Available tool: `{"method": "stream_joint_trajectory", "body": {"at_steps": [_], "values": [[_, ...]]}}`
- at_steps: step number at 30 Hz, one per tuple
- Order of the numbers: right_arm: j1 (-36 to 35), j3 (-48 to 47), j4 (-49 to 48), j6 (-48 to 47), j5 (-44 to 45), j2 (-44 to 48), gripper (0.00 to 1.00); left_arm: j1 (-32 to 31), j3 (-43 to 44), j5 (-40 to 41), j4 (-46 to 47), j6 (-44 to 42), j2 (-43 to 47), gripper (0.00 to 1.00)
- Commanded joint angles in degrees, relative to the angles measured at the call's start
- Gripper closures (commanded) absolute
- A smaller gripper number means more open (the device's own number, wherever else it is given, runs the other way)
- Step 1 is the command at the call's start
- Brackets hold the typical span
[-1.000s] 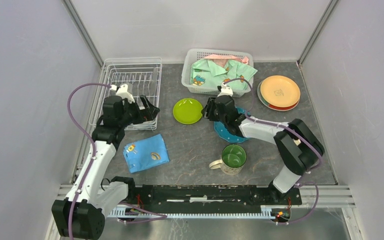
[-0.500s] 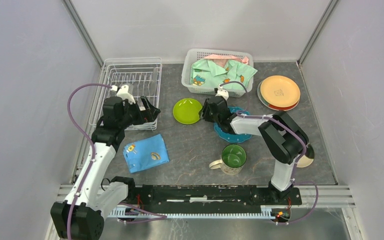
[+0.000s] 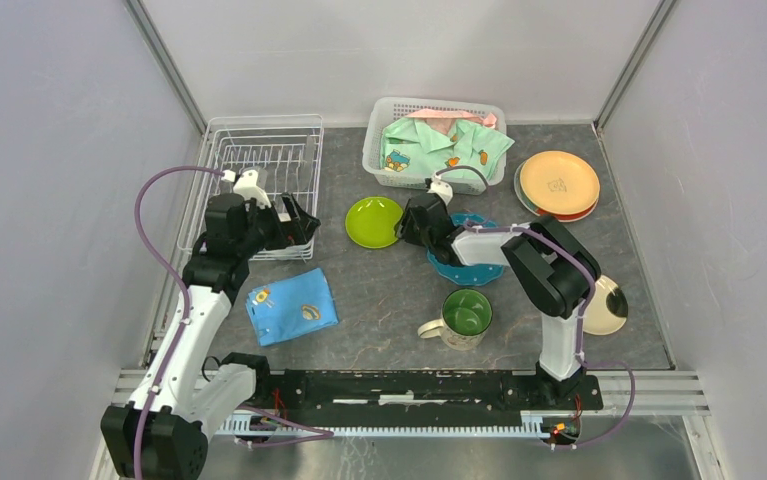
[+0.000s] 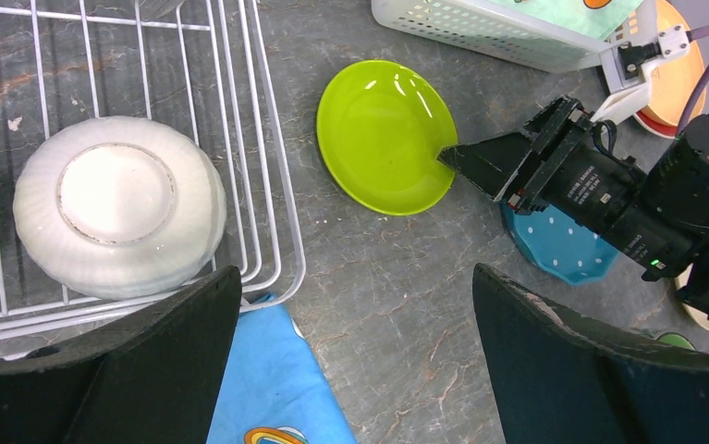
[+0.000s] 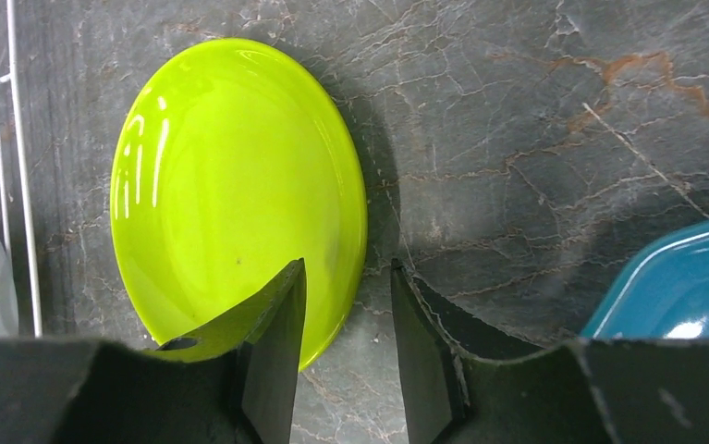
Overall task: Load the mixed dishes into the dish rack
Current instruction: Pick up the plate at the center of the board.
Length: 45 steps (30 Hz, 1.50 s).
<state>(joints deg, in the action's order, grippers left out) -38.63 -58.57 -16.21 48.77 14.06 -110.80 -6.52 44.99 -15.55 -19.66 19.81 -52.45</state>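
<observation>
The lime-green plate (image 3: 375,221) (image 5: 230,185) lies flat on the table. My right gripper (image 3: 406,222) (image 5: 347,268) is at its right rim, open, one finger over the plate and the other over bare table. The plate's edge sits in the gap, and no pad visibly presses on it. My left gripper (image 3: 299,222) (image 4: 355,277) hangs wide open and empty by the near right corner of the dish rack (image 3: 259,170) (image 4: 276,231). An upturned white bowl (image 4: 119,203) rests inside the rack. The blue dotted plate (image 3: 464,262) (image 4: 563,254) lies partly under my right arm.
A green-lined mug (image 3: 464,315) stands near the front. Orange and red plates (image 3: 558,182) are stacked at the back right, and a cream plate (image 3: 609,305) lies at the right. A folded blue cloth (image 3: 291,305) lies below the rack. A white basket (image 3: 437,140) of clothing stands behind.
My right gripper has crept left onto the lime plate's rim, its jaws narrowing slightly. The right elbow swung left, uncovering the cream plate. The left arm barely moved.
</observation>
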Motion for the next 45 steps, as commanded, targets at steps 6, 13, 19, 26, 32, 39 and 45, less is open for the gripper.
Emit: {"method": "stream_joint_trajectory", "body": {"at_steps": [6, 13, 19, 26, 32, 39, 45], "values": [[-0.39, -3.82, -1.46, 1.45, 1.27, -3.32, 0.60, -0.29, 1.24, -0.95, 1.29, -2.50, 0.91, 0.00], [-0.34, -3.25, -2.70, 1.77, 0.80, -3.24, 0.77, -0.24, 1.02, -1.73, 1.34, -2.85, 1.01, 0.00], [-0.39, -1.72, -3.56, 0.45, 0.30, 0.49, 0.97, -0.19, 0.59, -2.51, 1.68, -2.96, 0.84, 0.00], [-0.37, 3.20, -5.69, 1.65, -1.29, 6.55, 1.00, -0.29, -0.54, -6.45, 3.59, -3.61, 0.24, 0.00], [-0.03, 6.02, -2.61, 1.33, -2.68, 13.21, 1.00, -0.77, -0.72, -8.64, 4.77, -4.43, -0.71, 0.06], [1.09, 9.50, 0.56, -1.89, -5.04, 22.70, 1.00, -2.61, 3.19, -4.24, 1.59, -4.98, -4.38, 0.16], [1.33, 11.46, 1.36, -4.56, -6.02, 28.04, 1.00, -2.63, 4.16, -0.11, -0.03, 0.06, -3.10, 0.20]]}}
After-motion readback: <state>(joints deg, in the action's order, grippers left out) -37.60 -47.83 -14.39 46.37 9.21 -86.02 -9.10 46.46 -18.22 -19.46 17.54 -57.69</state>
